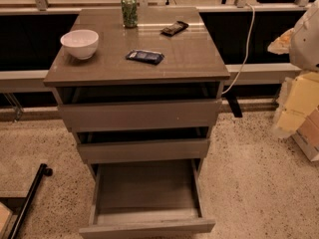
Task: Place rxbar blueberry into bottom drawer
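The rxbar blueberry (144, 57), a flat bar in a dark blue wrapper, lies on top of the grey-brown cabinet (199, 59), near the middle. The bottom drawer (147, 227) is pulled wide open and its grey inside shows nothing in it. The two drawers above it are slightly ajar. My gripper is in view, open. Its white body and yellowish fingers show at the right edge, well away from the bar and the drawer.
On the cabinet top stand a white bowl (79, 44) at the left and a green can (129, 11) at the back, with a black-wrapped bar (174, 28) at the back right. A white cable (244, 49) hangs at the right. Pale boxes (299, 108) sit on the floor at the right, and a black bar (30, 198) lies at the lower left.
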`<state>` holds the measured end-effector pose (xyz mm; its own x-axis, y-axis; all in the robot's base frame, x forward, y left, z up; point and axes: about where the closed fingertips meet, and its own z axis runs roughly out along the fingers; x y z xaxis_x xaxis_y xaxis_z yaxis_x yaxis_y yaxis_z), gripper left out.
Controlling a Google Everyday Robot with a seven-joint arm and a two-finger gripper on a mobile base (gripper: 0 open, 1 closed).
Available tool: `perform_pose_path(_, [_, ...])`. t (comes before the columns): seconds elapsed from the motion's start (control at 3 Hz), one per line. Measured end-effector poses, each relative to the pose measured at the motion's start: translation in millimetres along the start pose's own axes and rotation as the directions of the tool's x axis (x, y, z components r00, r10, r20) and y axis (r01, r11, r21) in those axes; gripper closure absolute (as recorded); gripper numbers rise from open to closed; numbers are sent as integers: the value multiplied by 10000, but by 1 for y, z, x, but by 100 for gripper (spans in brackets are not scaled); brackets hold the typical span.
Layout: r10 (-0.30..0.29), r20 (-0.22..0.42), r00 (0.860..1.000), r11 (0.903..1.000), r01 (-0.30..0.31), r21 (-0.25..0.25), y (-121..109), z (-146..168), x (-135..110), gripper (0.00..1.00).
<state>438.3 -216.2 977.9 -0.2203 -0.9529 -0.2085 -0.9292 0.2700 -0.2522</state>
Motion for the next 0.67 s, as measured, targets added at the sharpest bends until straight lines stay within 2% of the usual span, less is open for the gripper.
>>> perform_pose_path(0.33, [0, 0, 10000, 10000, 0, 0, 0, 0, 0, 0])
perform_pose_path(0.67, [-337, 160, 9993, 9994, 336, 86, -14, 4, -14, 0])
